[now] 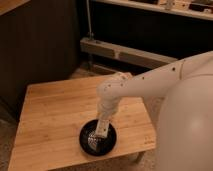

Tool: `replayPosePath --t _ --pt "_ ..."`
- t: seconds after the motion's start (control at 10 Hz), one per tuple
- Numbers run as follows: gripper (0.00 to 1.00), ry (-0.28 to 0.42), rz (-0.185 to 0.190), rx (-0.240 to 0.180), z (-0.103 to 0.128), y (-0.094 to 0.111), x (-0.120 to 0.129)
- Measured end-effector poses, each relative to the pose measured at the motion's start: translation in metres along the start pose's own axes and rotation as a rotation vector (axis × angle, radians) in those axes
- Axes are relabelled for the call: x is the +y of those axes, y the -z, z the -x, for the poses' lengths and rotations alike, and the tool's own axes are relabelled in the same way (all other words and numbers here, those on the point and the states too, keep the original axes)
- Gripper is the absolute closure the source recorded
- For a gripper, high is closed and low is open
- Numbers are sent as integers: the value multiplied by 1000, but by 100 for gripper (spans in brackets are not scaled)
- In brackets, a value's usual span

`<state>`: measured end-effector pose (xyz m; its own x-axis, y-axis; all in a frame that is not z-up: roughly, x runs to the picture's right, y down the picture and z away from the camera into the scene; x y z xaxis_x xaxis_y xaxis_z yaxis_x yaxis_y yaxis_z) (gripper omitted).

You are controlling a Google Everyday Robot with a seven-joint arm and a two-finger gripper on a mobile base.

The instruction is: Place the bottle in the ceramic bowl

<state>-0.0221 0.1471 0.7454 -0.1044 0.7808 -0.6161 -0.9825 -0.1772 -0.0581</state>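
Note:
The black ceramic bowl (97, 138) sits on the wooden table (55, 110) near its front edge, its inside shiny with pale glints. My white arm reaches down from the right. The gripper (102, 131) hangs straight down over the bowl, its tip inside the rim on the right half. A pale slim shape at the gripper's end dips into the bowl. I cannot tell the bottle apart from the gripper there, so I cannot say whether it is held or lying in the bowl.
The table's right edge (148, 125) and front edge lie close to the bowl. My white body (185, 125) fills the right side. A dark cabinet wall (40, 45) and a low metal rail (125, 52) stand behind the table.

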Motion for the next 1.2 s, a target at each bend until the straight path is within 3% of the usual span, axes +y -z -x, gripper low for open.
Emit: replayPosePath --t 0.2,1.2 --pt "20 70 13 41 -8 -12 15" --pt "20 69 12 42 -8 -12 15"
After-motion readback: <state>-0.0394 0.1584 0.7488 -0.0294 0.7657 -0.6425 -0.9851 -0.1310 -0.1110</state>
